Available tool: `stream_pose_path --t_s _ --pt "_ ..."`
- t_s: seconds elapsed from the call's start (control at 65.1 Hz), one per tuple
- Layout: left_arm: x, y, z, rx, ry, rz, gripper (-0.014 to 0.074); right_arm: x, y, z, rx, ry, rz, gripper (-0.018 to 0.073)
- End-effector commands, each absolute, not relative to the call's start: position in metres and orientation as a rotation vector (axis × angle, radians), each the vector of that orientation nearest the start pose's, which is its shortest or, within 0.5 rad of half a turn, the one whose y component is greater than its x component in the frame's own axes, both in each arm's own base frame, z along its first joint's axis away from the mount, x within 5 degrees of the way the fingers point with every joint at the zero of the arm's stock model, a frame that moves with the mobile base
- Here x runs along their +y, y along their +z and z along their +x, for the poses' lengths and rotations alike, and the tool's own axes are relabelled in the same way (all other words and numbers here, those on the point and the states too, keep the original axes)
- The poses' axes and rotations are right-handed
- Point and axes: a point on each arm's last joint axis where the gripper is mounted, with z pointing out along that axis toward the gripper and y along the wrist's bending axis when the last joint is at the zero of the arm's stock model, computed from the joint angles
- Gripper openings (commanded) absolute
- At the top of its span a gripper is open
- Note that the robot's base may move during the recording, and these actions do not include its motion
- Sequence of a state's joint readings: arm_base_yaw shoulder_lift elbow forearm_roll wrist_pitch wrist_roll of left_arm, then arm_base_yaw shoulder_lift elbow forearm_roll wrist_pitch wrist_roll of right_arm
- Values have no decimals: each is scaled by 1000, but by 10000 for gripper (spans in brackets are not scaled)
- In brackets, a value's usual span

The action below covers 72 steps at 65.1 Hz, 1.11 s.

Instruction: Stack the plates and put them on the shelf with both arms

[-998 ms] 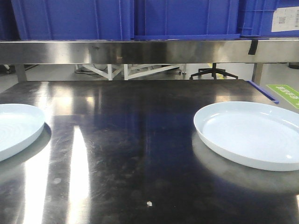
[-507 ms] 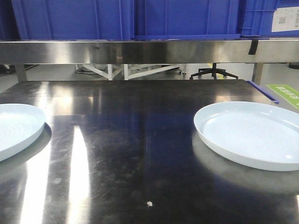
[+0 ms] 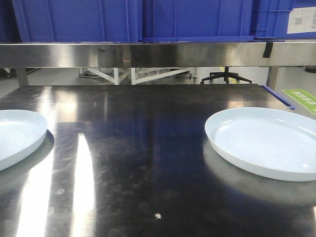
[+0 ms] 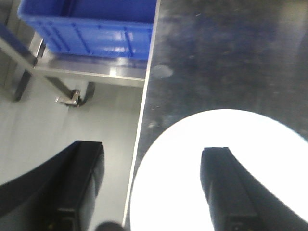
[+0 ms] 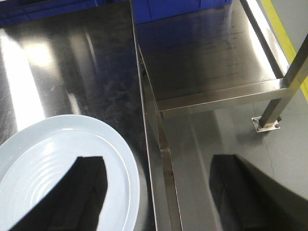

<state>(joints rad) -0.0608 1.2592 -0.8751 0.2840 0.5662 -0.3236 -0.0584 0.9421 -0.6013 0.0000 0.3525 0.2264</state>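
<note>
Plates two: left plate [image 3: 17, 136], right plate [image 3: 264, 140]. Left end effector [image 4: 152, 151], right end effector [image 5: 158, 162] spread.

Front camera sits low and level, facing across the tabletop [image 3: 148, 163] to the shelf rail [image 3: 148, 54]. Left wrist camera looks steeply down, close over the left plate [image 4: 183, 144]; right wrist camera likewise over the right plate [image 5: 53, 144]. Front view shares both plates, 1 at each side edge.
</note>
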Motion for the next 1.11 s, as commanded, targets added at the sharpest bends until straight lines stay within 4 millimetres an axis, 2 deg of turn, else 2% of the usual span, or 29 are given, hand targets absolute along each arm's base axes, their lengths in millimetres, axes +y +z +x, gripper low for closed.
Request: stream_pose_path --t_s 0.0,0.154,0.492,0.814,1.091 --pt "3 293 270 2327 105 -119 454 -11 301 194 2033 99 282 550" --pt "9 274 283 2400 127 -140 454 -11 300 194 2035 99 282 550" --pt "8 235 303 2518 145 -123 454 -11 300 194 2035 99 282 550" --pt "10 229 305 2538 187 -83 454 -11 300 194 2037 99 282 550" --pt "19 228 305 2542 187 -134 458 -11 299 194 2046 98 283 550"
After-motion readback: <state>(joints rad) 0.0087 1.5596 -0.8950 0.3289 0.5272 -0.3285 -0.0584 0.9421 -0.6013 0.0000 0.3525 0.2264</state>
